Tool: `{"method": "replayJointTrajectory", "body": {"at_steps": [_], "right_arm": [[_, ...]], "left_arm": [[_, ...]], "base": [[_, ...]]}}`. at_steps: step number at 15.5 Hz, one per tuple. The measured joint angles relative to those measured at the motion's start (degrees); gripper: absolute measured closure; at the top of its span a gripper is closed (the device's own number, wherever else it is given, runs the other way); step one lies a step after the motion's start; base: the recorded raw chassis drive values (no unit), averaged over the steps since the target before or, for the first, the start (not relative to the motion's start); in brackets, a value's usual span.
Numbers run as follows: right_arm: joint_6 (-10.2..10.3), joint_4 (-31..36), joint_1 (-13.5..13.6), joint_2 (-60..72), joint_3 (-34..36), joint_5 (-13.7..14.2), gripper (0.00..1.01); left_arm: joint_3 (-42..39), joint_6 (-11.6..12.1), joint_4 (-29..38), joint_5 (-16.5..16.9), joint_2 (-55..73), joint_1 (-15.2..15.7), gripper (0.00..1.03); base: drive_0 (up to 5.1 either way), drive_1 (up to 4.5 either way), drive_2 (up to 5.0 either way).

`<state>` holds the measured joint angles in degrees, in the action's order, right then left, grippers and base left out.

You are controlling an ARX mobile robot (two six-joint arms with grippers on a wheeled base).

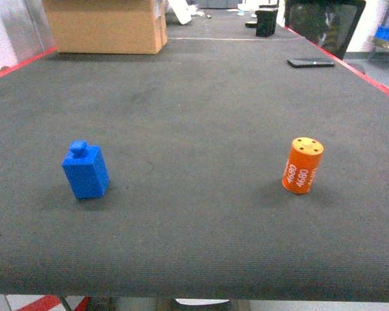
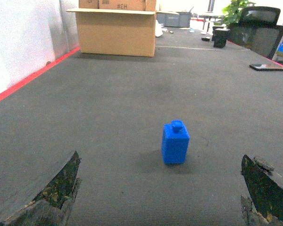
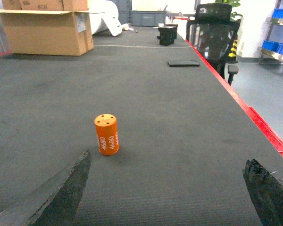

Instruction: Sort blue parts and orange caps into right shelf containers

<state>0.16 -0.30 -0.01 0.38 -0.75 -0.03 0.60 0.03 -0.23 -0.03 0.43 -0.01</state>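
Head view: a blue part [image 1: 85, 171] and an orange cap [image 1: 303, 165] stand upright and well apart on a dark grey table [image 1: 201, 97], one on each side, probably so that each arm can serve its own item without crossing the middle. Neither arm appears in this view. Left wrist view: the left gripper [image 2: 160, 197] has its jaws spread wide, with worn fingertips [image 2: 56, 188] at the lower corners of the frame; the blue part [image 2: 175, 142] stands ahead of the opening, slightly right of centre, untouched. Right wrist view: the right gripper [image 3: 165, 193] is likewise spread and holds nothing; the orange cap [image 3: 106, 134], printed "4680", stands ahead and left of centre. Blue shelf containers [image 3: 279, 47] show at the far right, beyond the table edge. Sorting appears not yet begun.
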Motion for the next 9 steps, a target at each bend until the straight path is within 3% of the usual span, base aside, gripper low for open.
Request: {"method": "replayJointTrajectory", "body": {"at_steps": [9], "right_arm": [[-0.02, 0.00, 0.00, 0.00, 0.00, 0.02, 0.03]], "left_arm": [[0.00, 0.00, 0.00, 0.00, 0.00, 0.00, 0.05]], "base": [[0.0, 0.00, 0.0]]}}
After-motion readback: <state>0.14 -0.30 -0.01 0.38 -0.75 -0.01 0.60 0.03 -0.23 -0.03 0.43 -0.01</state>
